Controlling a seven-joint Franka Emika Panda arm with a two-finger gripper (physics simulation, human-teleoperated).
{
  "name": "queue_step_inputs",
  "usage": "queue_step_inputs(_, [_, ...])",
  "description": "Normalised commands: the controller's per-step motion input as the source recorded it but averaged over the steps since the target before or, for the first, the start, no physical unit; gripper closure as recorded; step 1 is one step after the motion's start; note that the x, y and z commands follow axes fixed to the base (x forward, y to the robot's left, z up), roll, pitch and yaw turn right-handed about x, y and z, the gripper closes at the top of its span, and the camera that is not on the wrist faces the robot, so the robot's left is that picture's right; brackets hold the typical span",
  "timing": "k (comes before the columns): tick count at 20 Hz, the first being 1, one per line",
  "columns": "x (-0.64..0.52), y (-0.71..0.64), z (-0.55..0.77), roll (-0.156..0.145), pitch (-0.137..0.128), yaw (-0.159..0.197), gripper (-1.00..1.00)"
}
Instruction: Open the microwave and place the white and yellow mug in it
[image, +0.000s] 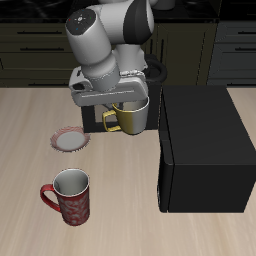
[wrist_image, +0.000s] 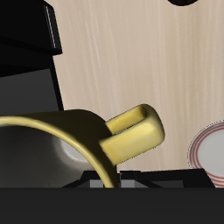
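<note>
Jaws: largely hidden behind the mug rim in the wrist view and under the arm in the exterior view, so whether they pinch the rim or stand spread cannot be told; the gripper (image: 122, 103) sits directly over the white and yellow mug (image: 131, 117), whose wall rises right up against the jaws. Item, nearest: mug, mustard-yellow outside, pale whitish inside, thick loop handle (wrist_image: 136, 133) jutting out sideways from the jaws, away from the microwave; upright, apparently on or just above the table (image: 25, 130), which of the two not discernible. Item, just beside the jaws: microwave (image: 200, 150), large matte black box, top face plain; the door stands open in the exterior view, its handle not visible. Step in hand, by judgement: mug handling at the microwave's flank, with the door already open. Next move calls for the mug to be moved into the microwave; if the mug is held, it must be kept level and free of the box's side. Item, farther from the jaws: small red-rimmed plate (image: 69, 139). Item, farthest: red patterned mug (image: 71, 195), upright, well apart.
</note>
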Motion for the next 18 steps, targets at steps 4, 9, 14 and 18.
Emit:
queue_step_inputs(4, [0.02, 0.00, -0.01, 0.086, -0.020, -0.034, 1.00])
queue_step_inputs(9, [-0.01, 0.01, -0.02, 0.057, -0.009, -0.025, 1.00])
queue_step_inputs(14, [-0.04, 0.12, -0.05, 0.065, -0.012, -0.044, 1.00])
queue_step_inputs(18, [0.01, 0.05, -0.11, 0.032, 0.001, -0.034, 1.00])
